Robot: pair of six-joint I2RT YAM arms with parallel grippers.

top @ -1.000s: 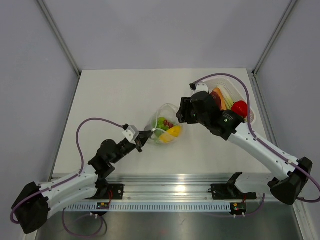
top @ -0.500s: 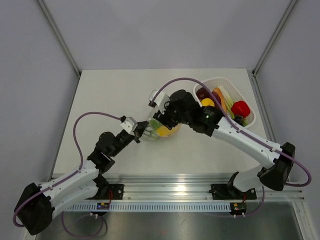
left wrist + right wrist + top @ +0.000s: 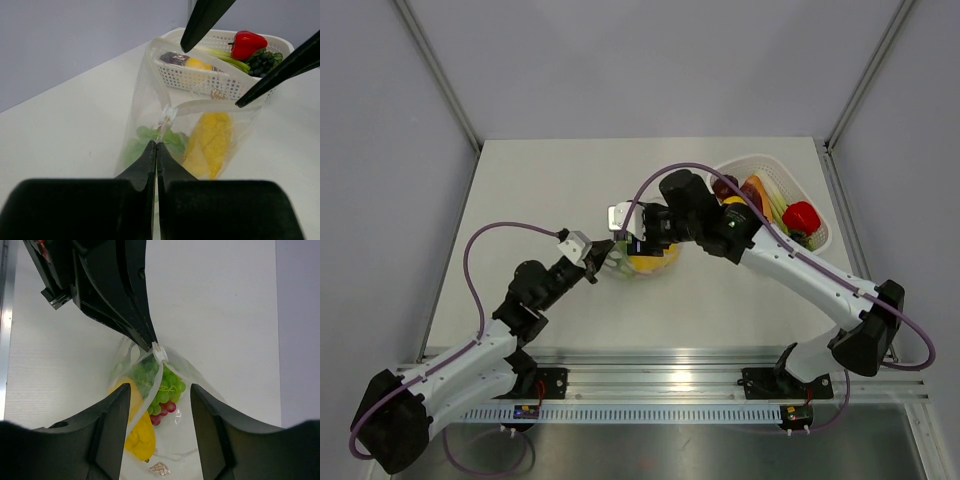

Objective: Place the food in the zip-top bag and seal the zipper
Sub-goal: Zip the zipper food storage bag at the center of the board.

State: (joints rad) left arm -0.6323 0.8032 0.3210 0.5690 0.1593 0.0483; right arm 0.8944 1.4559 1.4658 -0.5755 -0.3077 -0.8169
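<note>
The clear zip-top bag (image 3: 650, 265) stands at the table's middle, its mouth open. Inside are green and red grapes (image 3: 167, 385) and a yellow fruit (image 3: 137, 432). My left gripper (image 3: 605, 258) is shut on the bag's near top corner (image 3: 156, 144), right by the white slider (image 3: 159, 352) of the zipper. My right gripper (image 3: 638, 243) is open and empty above the bag's mouth, its jaws straddling the zipper strip (image 3: 156, 385). Its fingers (image 3: 202, 20) show over the bag in the left wrist view.
A white lattice basket (image 3: 820, 235) stands at the right back, holding a red pepper (image 3: 800, 215), a yellow piece, green stalks and dark items. It also shows behind the bag in the left wrist view (image 3: 220, 82).
My right arm has swung left from the basket to over the bag's mouth. My left gripper has shifted slightly left and kept its hold on the bag's corner.
</note>
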